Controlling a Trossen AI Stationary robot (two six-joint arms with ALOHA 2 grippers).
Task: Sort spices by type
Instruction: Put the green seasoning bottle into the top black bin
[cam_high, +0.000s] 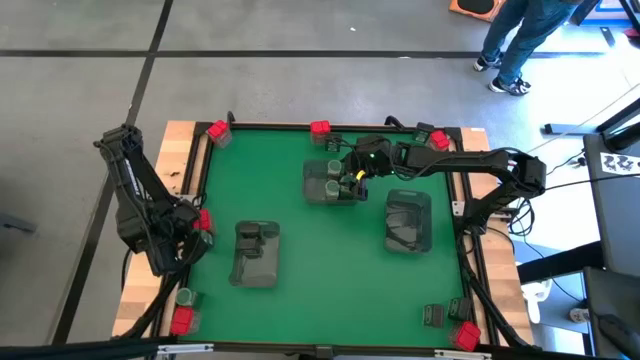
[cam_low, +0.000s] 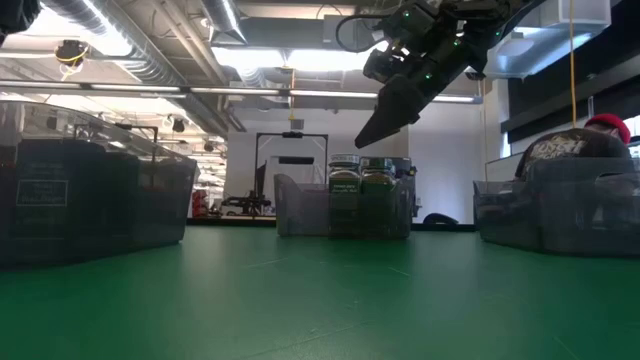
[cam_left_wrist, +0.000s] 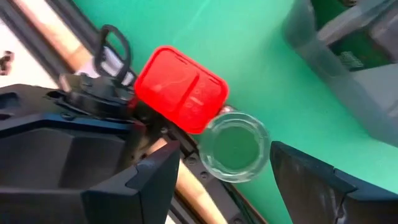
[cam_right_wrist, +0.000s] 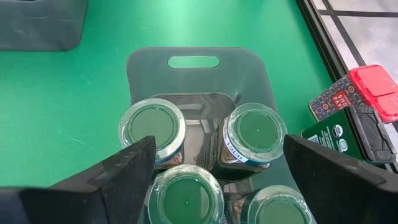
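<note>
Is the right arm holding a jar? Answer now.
No. In the right wrist view its open jaws hover empty above the four round jars standing in the tray.

Green-topped table (cam_high: 330, 270) with pale wood edges. Directly under the right pincer (cam_high: 352, 178): grey tray (cam_high: 325, 188) of round jars (cam_right_wrist: 152, 126); second tray (cam_high: 408, 221) just beside it on the arm's side, third tray (cam_high: 257, 252) well off toward the left arm. Red boxes (cam_high: 217, 131) and dark tins (cam_high: 433, 315) lie along the table's borders, some close to the pincer.

Four green-lidded jars (cam_right_wrist: 153, 126) in grey tray (cam_right_wrist: 193, 74), jaws wide apart.
</note>
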